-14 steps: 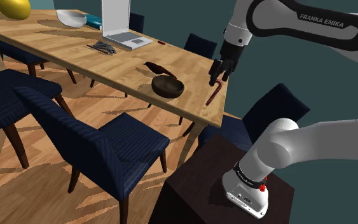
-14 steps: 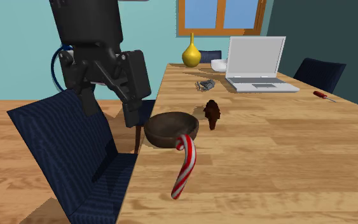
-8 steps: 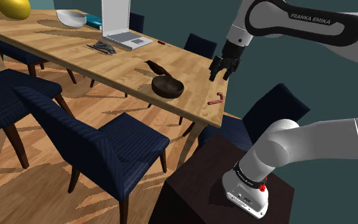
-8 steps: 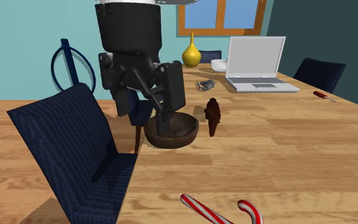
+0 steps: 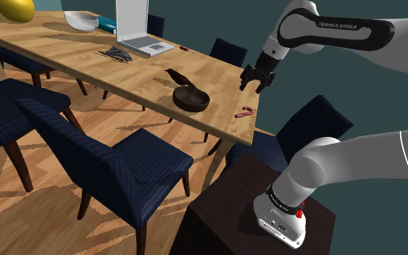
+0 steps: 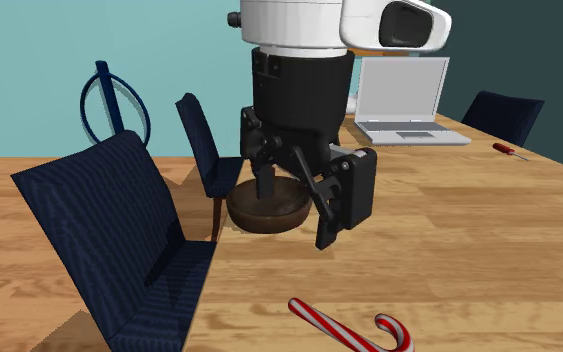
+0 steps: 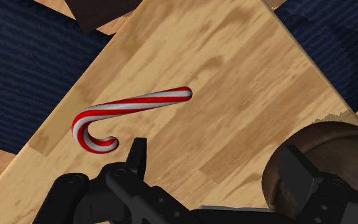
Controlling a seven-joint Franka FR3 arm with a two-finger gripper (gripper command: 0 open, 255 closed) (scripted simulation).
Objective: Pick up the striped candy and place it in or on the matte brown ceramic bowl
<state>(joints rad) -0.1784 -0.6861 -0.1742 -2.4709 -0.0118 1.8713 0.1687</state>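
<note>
The red-and-white striped candy cane (image 5: pixel 245 112) lies flat on the wooden table (image 5: pixel 72 54), close to the table's end edge. It also lies near the front in the second exterior view (image 6: pixel 349 332). The dark brown bowl (image 5: pixel 192 99) stands a short way off, toward the shoulder view's left. My black gripper (image 5: pixel 251 86) hovers open above the table between candy and bowl, holding nothing. In the second exterior view the gripper (image 6: pixel 295 222) hangs in front of the bowl (image 6: pixel 254 212) and partly hides it. In the wrist view the candy (image 7: pixel 133 108) lies beyond the gripper (image 7: pixel 215 160), and the bowl (image 7: pixel 327 137) sits by one finger.
A small dark brown figure (image 5: pixel 175 74) stands just behind the bowl. Farther along the table are an open laptop (image 5: pixel 137 29), some metal pieces (image 5: pixel 115 53), a red screwdriver (image 6: pixel 509 150), a white bowl (image 5: pixel 81 19) and a yellow vase (image 5: pixel 14 7). Dark blue chairs (image 5: pixel 108 156) line the table.
The candy cane, seen upright near my gripper earlier, has come to lie flat nearer the table's end. The gripper has swung across in front of the bowl, staying open.
</note>
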